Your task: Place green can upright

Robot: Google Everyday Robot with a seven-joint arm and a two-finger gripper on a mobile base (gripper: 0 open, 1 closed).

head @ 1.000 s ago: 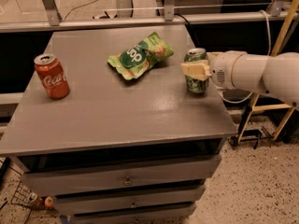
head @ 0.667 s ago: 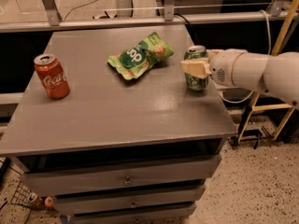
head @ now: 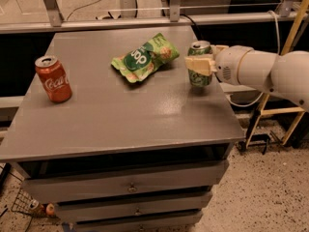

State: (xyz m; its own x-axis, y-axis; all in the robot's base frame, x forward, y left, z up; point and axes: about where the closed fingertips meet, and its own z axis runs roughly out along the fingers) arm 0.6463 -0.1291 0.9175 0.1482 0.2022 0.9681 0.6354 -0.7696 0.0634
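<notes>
One gripper (head: 204, 58) by the table's (head: 120, 115) right edge clamps the upright green can (head: 199, 79): likely light, slick, dentable; grip mid-body.

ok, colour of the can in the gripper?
Mottled green and silver. The gripper is shut on the green can near the table edge; camera view.

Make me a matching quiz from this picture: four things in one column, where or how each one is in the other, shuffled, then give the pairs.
1 green can
2 red Coca-Cola can
3 green snack bag
4 gripper

A lying flat, back middle of the table
B reaching in from picture right, closed around a can
C upright, clamped near the picture-right edge
D upright, alone near the picture-left edge

Pairs: 1-C, 2-D, 3-A, 4-B
</notes>
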